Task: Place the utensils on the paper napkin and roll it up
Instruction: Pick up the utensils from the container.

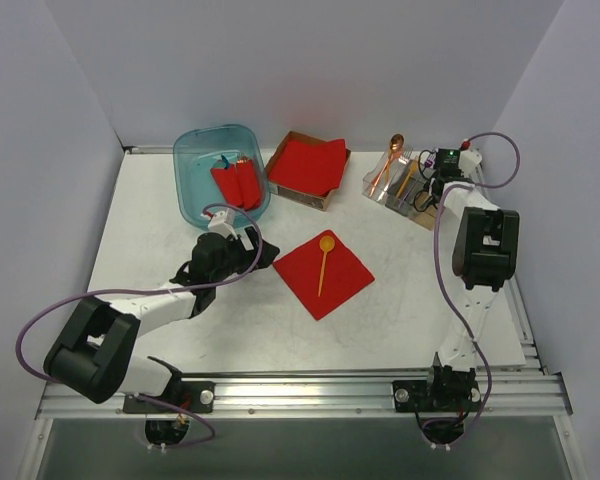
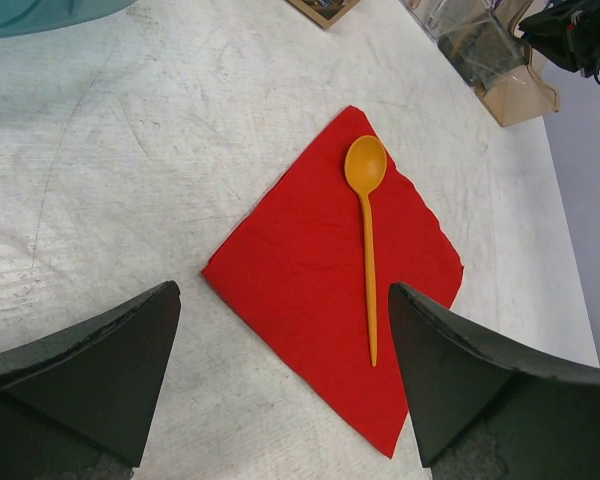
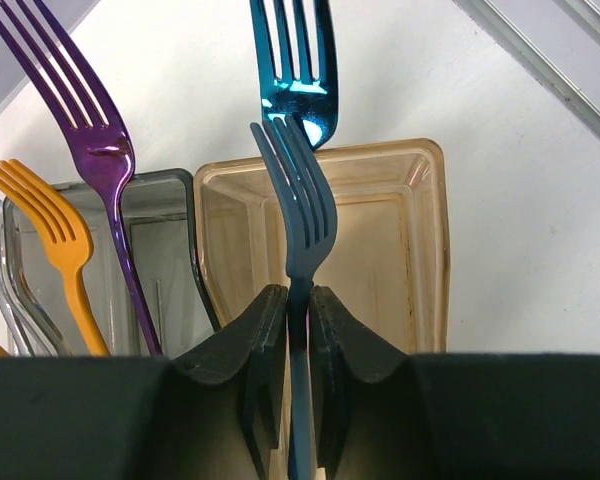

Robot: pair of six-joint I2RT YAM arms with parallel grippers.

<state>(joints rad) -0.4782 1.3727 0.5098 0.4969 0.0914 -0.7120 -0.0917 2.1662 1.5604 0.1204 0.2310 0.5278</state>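
Right tool closing on blue fork, arm outstretched | left tool apart, facing napkin

Thin red square paper napkin: matt, lightly creased.
Slim orange plastic spoon, lying on the napkin: smooth, with a soft sheen.
Purple metal fork: mirror-glossy, really gleaming.
Slate-blue plastic fork: duller, satin.
White tabletop under the napkin: matt and scuffed.
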